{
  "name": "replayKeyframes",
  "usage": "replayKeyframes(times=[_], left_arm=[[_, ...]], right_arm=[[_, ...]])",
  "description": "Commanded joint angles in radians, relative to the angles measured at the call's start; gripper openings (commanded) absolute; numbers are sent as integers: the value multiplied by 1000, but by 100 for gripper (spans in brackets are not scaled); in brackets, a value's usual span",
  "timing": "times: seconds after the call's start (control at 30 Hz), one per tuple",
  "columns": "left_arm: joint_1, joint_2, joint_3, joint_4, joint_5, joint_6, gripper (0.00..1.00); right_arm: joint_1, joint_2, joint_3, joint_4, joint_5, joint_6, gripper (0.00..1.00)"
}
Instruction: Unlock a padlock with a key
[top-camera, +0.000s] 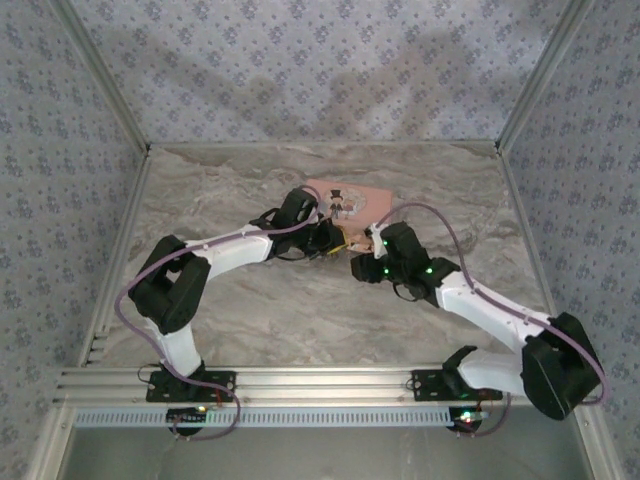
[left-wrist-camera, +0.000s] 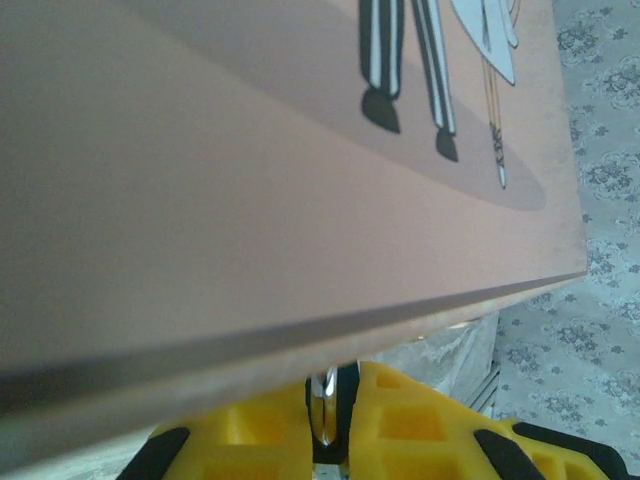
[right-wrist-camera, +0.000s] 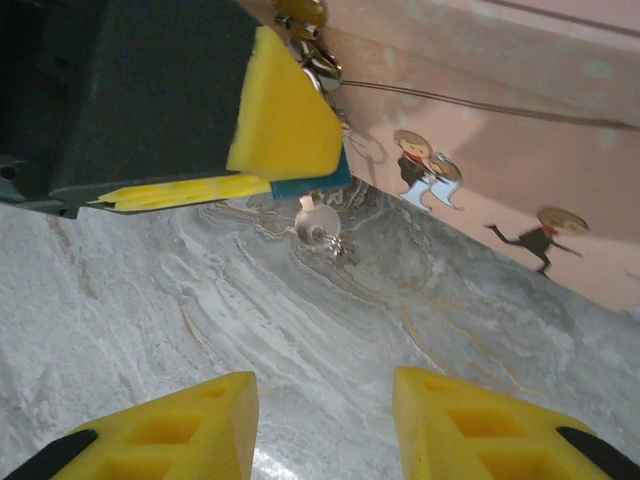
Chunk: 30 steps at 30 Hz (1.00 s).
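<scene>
Right wrist view: your right claw (right-wrist-camera: 320, 425) is spread, left claw (left-wrist-camera: 327, 425) pinching the padlock (right-wrist-camera: 312, 184) — the key dangling (right-wrist-camera: 313, 222) beneath could swing from your grab.

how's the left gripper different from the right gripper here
The left gripper has its jaws shut on the padlock; the right gripper has its jaws apart with nothing between them. The left gripper sits right by the pink tin; the right gripper hangs back over bare table, facing the key that dangles under the padlock. Both are yellow-tipped.
</scene>
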Motion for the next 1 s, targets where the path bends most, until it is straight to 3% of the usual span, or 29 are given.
replayKeyframes(times=[0.0,0.43,0.77,0.97], left_arm=[[-8,-39,48,-1,19,11,0],[-6,-32,64,-2,49,9,0],[-6,-31,68,-2,60,11,0],[-7,-31,71,-2,68,12,0]], right_arm=[[18,40,46,21,45,-66,45],[44,170,124,79,94,-139,49],[55,220,162,63,125,-173,44],[62,236,181,55,152,-190,35]])
